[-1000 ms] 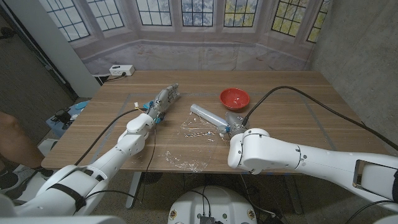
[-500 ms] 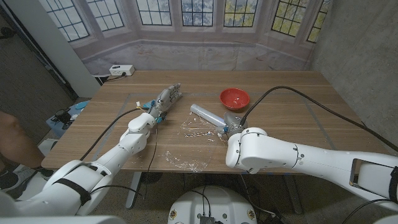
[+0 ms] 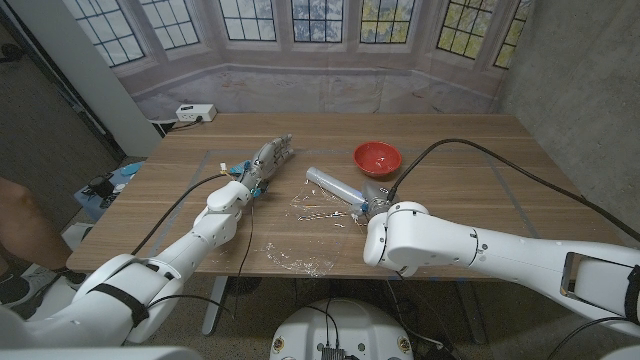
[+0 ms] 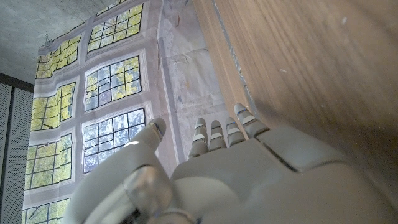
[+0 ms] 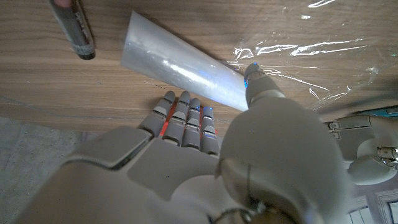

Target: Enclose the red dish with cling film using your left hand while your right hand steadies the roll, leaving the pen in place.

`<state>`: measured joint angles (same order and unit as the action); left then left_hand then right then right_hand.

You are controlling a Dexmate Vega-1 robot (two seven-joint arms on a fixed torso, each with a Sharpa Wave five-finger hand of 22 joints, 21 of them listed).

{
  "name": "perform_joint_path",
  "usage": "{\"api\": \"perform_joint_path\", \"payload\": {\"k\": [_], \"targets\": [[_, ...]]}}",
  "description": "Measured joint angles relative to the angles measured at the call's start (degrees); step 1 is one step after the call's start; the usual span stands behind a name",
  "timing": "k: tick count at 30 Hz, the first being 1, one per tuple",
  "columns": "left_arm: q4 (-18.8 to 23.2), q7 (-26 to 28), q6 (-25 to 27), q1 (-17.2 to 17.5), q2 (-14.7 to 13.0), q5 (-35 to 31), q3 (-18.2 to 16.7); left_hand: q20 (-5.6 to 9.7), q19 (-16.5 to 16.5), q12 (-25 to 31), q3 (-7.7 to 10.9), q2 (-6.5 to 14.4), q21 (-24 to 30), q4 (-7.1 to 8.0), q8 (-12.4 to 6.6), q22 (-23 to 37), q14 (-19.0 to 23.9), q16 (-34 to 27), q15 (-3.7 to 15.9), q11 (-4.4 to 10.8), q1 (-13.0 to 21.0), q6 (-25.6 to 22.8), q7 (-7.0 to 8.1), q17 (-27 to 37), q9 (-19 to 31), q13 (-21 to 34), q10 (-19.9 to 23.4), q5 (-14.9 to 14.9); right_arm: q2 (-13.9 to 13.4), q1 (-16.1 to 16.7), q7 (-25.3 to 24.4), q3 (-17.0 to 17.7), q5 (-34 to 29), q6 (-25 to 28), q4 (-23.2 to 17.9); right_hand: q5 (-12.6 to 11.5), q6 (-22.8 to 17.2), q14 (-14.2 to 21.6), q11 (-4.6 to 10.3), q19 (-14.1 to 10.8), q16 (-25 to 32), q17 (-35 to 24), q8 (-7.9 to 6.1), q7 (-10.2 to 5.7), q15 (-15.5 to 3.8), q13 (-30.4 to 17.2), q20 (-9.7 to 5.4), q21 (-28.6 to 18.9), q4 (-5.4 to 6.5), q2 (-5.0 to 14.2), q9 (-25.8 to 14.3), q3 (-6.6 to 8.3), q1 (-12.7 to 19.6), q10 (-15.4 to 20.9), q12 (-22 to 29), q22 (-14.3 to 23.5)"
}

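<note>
The red dish [image 3: 377,156] stands uncovered right of the table's middle. A cling film roll [image 3: 333,184] [image 5: 180,65] lies slanted just left of it, and a loose sheet of film [image 3: 320,212] [image 5: 311,53] is spread on the wood in front of the roll. My right hand [image 3: 373,194] [image 5: 205,155] is at the roll's near end, fingers out beside it and thumb tip over its end, not gripping it. My left hand [image 3: 268,158] [image 4: 249,168] is left of the roll with straight fingers, holding nothing. A dark pen [image 5: 73,28] lies on the near side of the roll.
A crumpled strip of film [image 3: 298,262] lies near the table's front edge. A white power strip [image 3: 195,112] sits at the far left corner. A person's leg [image 3: 15,215] shows at the left edge, off the table.
My left hand has barely moved. My right arm has shifted a little to the left. Dish and roll have stayed put.
</note>
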<state>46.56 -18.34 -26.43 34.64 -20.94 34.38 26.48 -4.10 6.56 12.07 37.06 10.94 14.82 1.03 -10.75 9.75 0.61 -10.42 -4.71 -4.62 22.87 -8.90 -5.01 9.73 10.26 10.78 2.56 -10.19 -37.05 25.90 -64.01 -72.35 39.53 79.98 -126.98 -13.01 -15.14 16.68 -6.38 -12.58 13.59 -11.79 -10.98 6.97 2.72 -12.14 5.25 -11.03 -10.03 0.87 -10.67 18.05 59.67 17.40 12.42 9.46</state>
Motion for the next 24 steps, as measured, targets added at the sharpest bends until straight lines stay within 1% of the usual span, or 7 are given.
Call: {"api": "perform_joint_path", "payload": {"k": [6, 8, 12, 14, 20, 22, 24], "targets": [[-0.36, -0.27, -0.49, -0.12, 0.17, 0.02, -0.10, 0.00, 0.00, 0.00, 0.00, 0.00, -0.23, 0.00, 0.00, 0.00, 0.00, 0.00, 0.00, 0.00, 0.00, 0.00, 0.00, -0.14, 0.00, 0.00, 0.00, 0.00, -0.10, 0.23, 0.00, 0.25, -0.01, 0.00, 0.31, 0.00, -0.64, 1.18, -0.17, -0.08, 0.84, -0.56, -0.28, 0.20, -0.57, -0.51, 0.08, 0.00, 0.33, 0.44, 0.00, 0.32, 0.44, 0.93, 0.57, 0.00], [-0.36, -0.37, -0.74, -0.13, 0.19, 0.05, -0.16, 0.00, 0.00, 0.00, 0.00, 0.00, -0.23, 0.00, 0.00, 0.00, 0.00, 0.00, 0.00, 0.00, 0.00, 0.00, 0.00, -0.14, 0.00, 0.00, 0.00, 0.00, -0.12, 0.35, 0.00, 0.36, -0.10, 0.00, 0.44, 0.00, -0.90, 1.59, -0.26, -0.08, 1.05, -0.80, -0.28, -0.04, -0.37, -0.69, 0.08, 0.00, 0.31, 0.41, 0.00, 0.31, 0.86, 1.03, 0.82, 0.00], [-0.35, -0.44, -1.39, -0.13, 0.21, 0.14, -0.33, 0.00, 0.00, 0.00, 0.00, 0.00, -0.23, 0.00, 0.00, 0.00, 0.00, 0.00, 0.00, 0.00, 0.00, 0.00, 0.00, -0.13, 0.00, 0.00, 0.00, 0.00, -0.13, 0.58, 0.00, 0.53, -0.41, 0.00, 0.74, 0.00, -1.25, 2.56, -0.79, -0.29, 1.73, -1.39, -0.28, 0.20, -0.72, -1.21, 0.28, 0.00, 0.32, 0.69, 0.00, 0.31, 1.14, 2.20, 1.69, 0.00], [-0.31, -0.46, -1.61, -0.13, 0.22, 0.18, -0.39, 0.00, 0.00, 0.00, -0.01, 0.00, -0.23, -0.01, 0.00, 0.00, 0.00, 0.00, 0.00, 0.00, 0.00, 0.00, 0.00, -0.13, 0.00, 0.00, 0.00, 0.00, -0.13, 0.62, 0.00, 0.54, -0.50, 0.00, 0.87, 0.00, -1.48, 2.60, -0.54, -0.39, 1.91, -1.66, -0.28, -0.01, -0.76, -1.33, 0.38, 0.00, 0.32, 0.96, 0.00, 0.31, 1.41, 2.75, 2.14, 0.00], [-0.04, -0.51, -2.36, -0.13, 0.33, 0.43, -0.73, 0.00, 0.00, 0.00, 0.08, -0.21, -0.23, -0.41, 0.00, 0.00, 0.00, 0.00, 0.00, 0.00, 0.21, -0.20, 0.20, -0.13, 0.00, 0.00, 0.00, 0.00, -0.08, 0.69, 0.00, 0.54, -0.94, 0.00, 1.38, 0.00, -2.80, 3.20, -0.92, -0.39, 2.35, -2.44, -0.68, -0.34, -0.75, -2.09, 0.38, 0.00, 0.56, 1.37, 0.00, 0.55, 2.06, 3.76, 3.12, 0.00], [-0.03, -0.55, -2.59, -0.13, 0.36, 0.51, -0.78, 0.00, 0.00, 0.00, 0.08, -0.22, -0.23, -0.41, 0.00, 0.00, 0.00, 0.00, 0.00, 0.00, 0.21, -0.20, 0.20, -0.13, 0.00, 0.00, 0.00, 0.00, -0.04, 0.73, 0.00, 0.54, -1.10, 0.00, 1.58, 0.00, -3.10, 3.46, -0.66, -0.39, 2.74, -2.71, -0.68, -0.23, -1.01, -2.34, 0.38, 0.00, 0.56, 1.43, 0.00, 0.55, 2.48, 4.08, 3.50, 0.00], [-0.03, -0.61, -2.83, -0.13, 0.44, 0.58, -0.90, 0.00, 0.00, 0.00, 0.08, -0.22, -0.23, -0.41, 0.00, 0.00, 0.00, 0.00, 0.00, 0.00, 0.21, -0.20, 0.20, -0.13, 0.00, 0.00, 0.00, 0.00, 0.01, 0.74, 0.00, 0.54, -1.29, 0.00, 1.83, 0.00, -3.61, 3.53, -0.65, -0.60, 2.97, -2.96, -0.89, -0.73, -1.07, -2.59, 0.59, 0.00, 0.56, 1.41, 0.00, 0.55, 2.47, 4.08, 3.76, 0.00]]}}
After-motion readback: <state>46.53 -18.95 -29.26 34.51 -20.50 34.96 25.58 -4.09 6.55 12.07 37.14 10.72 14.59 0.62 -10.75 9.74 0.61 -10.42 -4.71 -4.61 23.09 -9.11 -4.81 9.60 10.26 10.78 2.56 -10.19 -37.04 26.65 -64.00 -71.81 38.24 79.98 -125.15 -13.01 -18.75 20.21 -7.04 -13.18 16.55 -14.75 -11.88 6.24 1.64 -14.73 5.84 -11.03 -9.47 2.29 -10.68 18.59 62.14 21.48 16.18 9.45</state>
